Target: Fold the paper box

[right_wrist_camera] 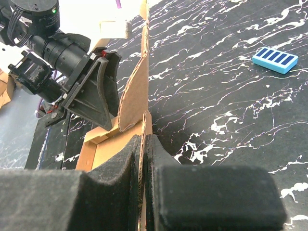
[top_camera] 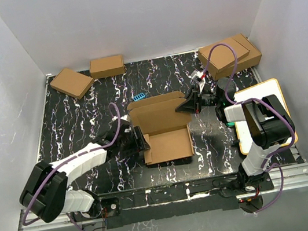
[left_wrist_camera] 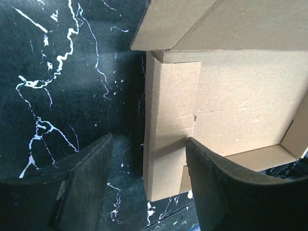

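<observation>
Cardboard box (top_camera: 166, 140) mid table (top_camera: 83, 115), half folded, back flap up, I had my right gripper (top_camera: 192, 102) clenched on its back flap's right edge, left gripper (top_camera: 139, 140) spread wide, straddling its left wall.

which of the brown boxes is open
The paper box in the middle of the table: its lid flap stands up and its inside shows. The two small boxes and the stacked pair along the far edge are closed.
</observation>
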Controlling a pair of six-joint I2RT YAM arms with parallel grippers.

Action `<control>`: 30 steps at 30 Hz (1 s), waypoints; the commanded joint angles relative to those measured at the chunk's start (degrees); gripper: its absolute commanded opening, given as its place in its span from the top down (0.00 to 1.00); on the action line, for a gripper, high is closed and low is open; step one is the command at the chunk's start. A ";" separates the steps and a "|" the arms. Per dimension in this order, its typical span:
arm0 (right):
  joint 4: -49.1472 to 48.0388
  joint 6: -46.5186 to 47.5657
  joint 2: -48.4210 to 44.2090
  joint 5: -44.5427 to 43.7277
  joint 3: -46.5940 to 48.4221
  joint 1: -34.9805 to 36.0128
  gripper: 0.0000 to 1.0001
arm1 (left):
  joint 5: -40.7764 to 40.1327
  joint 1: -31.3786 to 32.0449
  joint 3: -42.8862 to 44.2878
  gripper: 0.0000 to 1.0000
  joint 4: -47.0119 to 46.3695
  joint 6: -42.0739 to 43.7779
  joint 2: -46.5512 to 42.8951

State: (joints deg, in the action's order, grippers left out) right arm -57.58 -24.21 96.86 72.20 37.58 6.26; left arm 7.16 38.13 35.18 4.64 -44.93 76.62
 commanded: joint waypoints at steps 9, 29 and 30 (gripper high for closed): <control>-6.37 0.70 -0.12 0.29 -0.55 -0.11 0.92 | -9.81 4.23 4.72 0.49 7.04 -0.44 1.21; -7.89 -0.84 -0.31 0.48 -0.83 -0.11 0.92 | -15.73 8.26 2.92 0.47 3.78 -1.24 2.06; -7.94 -0.92 -0.38 0.48 -0.84 -0.11 0.92 | -15.61 8.14 2.28 0.46 3.07 -0.69 2.04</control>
State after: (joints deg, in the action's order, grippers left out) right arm -59.09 -25.58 96.86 72.16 36.91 6.26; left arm -8.36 46.11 39.42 10.00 -46.81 80.05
